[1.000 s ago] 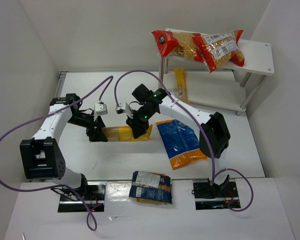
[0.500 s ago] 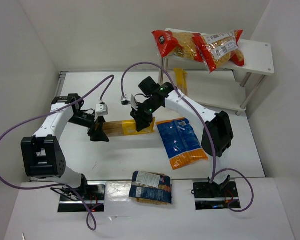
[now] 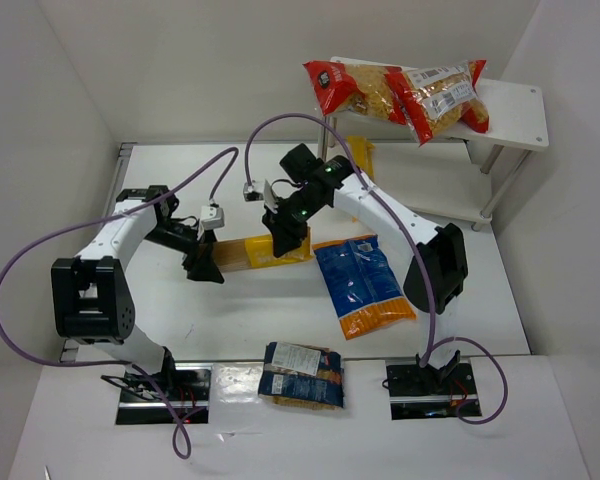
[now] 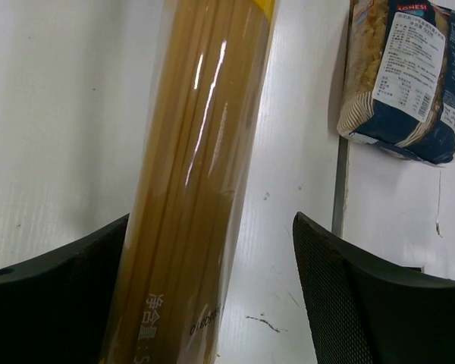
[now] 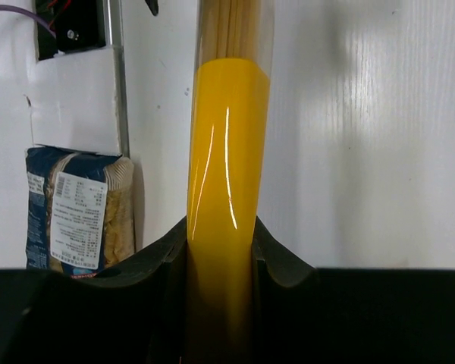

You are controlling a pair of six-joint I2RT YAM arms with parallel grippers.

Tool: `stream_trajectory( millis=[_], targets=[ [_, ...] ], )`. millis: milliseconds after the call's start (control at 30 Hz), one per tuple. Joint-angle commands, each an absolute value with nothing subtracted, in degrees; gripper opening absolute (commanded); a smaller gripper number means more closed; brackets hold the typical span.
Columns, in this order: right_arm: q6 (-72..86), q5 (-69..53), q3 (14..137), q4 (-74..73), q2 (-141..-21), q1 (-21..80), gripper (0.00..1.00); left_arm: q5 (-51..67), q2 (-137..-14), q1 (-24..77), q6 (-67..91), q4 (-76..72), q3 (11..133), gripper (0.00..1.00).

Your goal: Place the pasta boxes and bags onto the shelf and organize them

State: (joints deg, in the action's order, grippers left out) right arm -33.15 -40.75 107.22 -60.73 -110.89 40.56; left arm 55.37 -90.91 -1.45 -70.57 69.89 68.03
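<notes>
R hand (image 3: 285, 238) is clamped tight on the spaghetti pack (image 3: 262, 252) at its yellow end, w/ the pack lying roughly level across mid-bench (image 3: 230, 320); in the R wrist view both fingers (image 5: 284, 265) press the yellow wrap (image 5: 227, 152) from either side. L hand (image 3: 208, 262) sits at the pack's other, clear end w/ jaws wide: the pack (image 4: 193, 189) runs btwn them, against the one finger (image 4: 61, 296) and apart from the other. 2nd spaghetti pack (image 3: 360, 158) lies under the shelf's top board, partly hidden by the R arm. Shelf (image 3: 515, 110) stands at the far R corner w/ 2 red-ended bags (image 3: 355, 88) (image 3: 440, 98) side by side on top. Blue-orange bag (image 3: 365, 285) lies flat on the bench just R of the held pack. Small dark-blue bag (image 3: 302, 373) sits at the near edge btwn the arm bases.
</notes>
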Motion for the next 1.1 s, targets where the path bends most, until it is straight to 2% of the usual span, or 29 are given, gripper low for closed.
stream_trajectory(
  millis=[0,167,233,367,400,433,667,700,733,767,800,900,1067],
  targets=[
    [-34.62,-51.41,113.38,-56.34,-104.59,40.25,0.0,57.66,-91.93,-0.97,-70.75,69.35,69.78,0.86],
    [-34.63,-52.03,113.38,-56.95,-104.59,40.25,0.0,58.97,-93.69,-0.44,-70.22,69.95,71.01,0.86],
    [-34.63,-52.64,113.38,-56.95,-104.59,40.78,0.0,59.5,-94.3,0.87,-71.54,71.45,71.71,0.82],
    [-34.63,-52.65,113.38,-56.95,-104.59,40.78,0.0,59.5,-96.5,3.6,-72.59,73.9,72.94,0.43],
    [-34.63,-53.17,113.38,-56.95,-104.59,40.78,0.0,59.5,-96.5,4.3,-73.38,73.92,72.95,0.16],
    [-34.63,-53.17,113.9,-56.95,-105.11,41.3,0.0,59.5,-97.11,5.61,-72.69,73.92,73.56,0.0],
    [-33.67,-49.68,113.91,-56.35,-105.64,41.31,0.0,63.36,-92.56,2.92,-70.84,74.44,74.27,0.0],
    [-31.66,-48.27,113.12,-54.77,-105.64,41.31,0.04,65.2,-91.42,1.94,-70.84,74.44,74.27,0.0],
    [-31.64,-47.21,112.59,-54.76,-105.04,41.31,0.15,65.82,-91.41,1.06,-70.84,74.44,74.27,0.0],
    [-31.12,-45.46,112.59,-54.15,-105.03,41.31,0.51,65.83,-90.71,0.53,-70.84,74.44,74.27,0.0],
    [-29.9,-44.57,112.59,-53.62,-105.03,41.31,0.69,66.44,-90.18,-0.26,-70.84,74.44,74.27,0.0],
    [-27.44,-41.32,111.36,-51.42,-103.8,41.31,1.0,66.45,-89.04,-0.26,-71.45,74.44,73.66,0.0],
    [-24.44,-38.14,111.36,-48.78,-102.13,40.61,1.0,66.97,-87.8,-1.49,-71.46,74.44,73.13,0.0]
  ],
)
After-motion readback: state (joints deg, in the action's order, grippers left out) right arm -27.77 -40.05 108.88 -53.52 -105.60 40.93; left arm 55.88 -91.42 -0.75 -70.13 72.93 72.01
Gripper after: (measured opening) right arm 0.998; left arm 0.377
